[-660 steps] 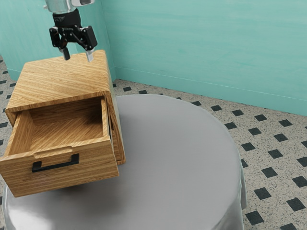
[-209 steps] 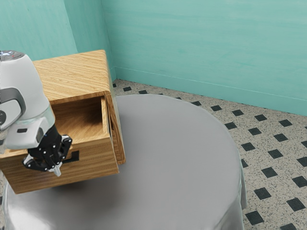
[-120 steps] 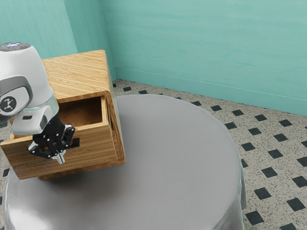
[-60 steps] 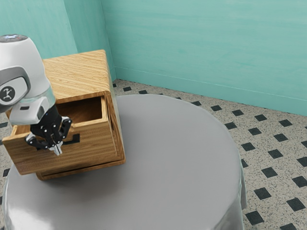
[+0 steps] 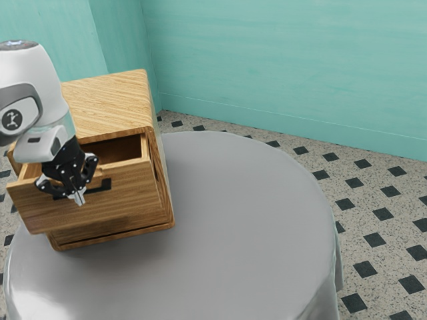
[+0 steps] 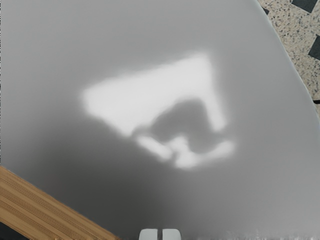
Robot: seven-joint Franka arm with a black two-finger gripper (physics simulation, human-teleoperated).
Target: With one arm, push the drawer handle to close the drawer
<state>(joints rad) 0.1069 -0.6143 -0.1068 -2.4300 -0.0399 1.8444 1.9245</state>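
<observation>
Near the edge of the gray surface (image 5: 247,220), my empty gripper (image 5: 79,198), pinched closed, is at the handle (image 5: 103,185) of the open drawer (image 5: 130,200).

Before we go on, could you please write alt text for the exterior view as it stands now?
A black gripper, fingers closed, is at the dark handle of a partly open wooden drawer. The cabinet stands on a round table with a grey cloth; a teal wall is behind.
</observation>
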